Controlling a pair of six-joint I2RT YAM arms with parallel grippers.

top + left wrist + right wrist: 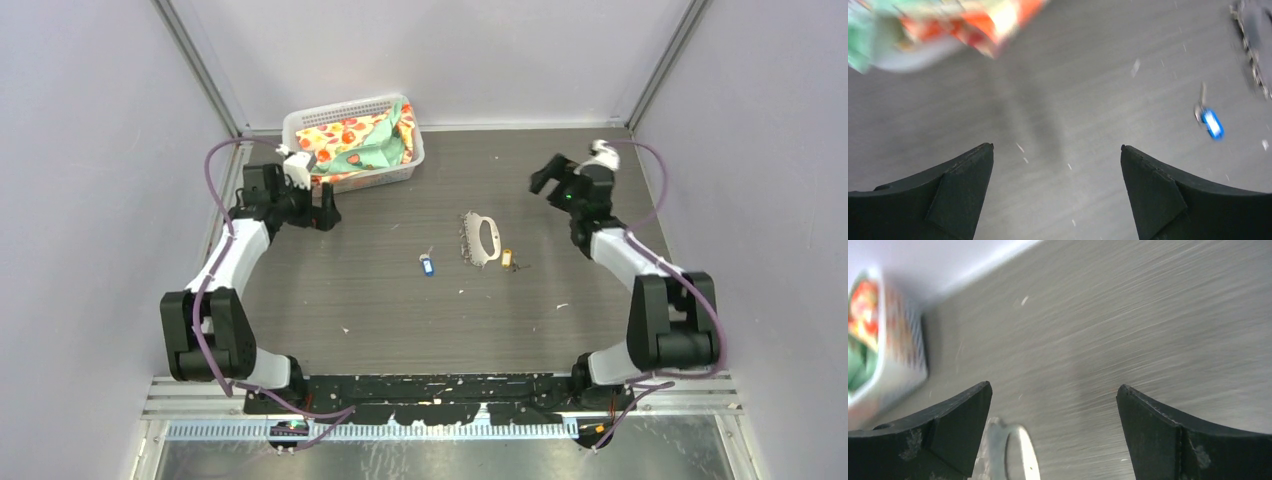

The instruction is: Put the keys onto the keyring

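The keyring lies flat mid-table, a pale silvery oblong with an oval hole and a jagged fringe on its left side. The blue-headed key lies to its lower left. The yellow-headed key lies just to its right. My left gripper is open and empty at the left, near the basket; the blue key lies ahead to its right in the left wrist view. My right gripper is open and empty at the back right; the keyring's end shows by its left finger in the right wrist view.
A white basket holding a fruit-print cloth stands at the back left, close to my left gripper. Grey walls close in the table on three sides. Small white specks lie scattered on the dark tabletop.
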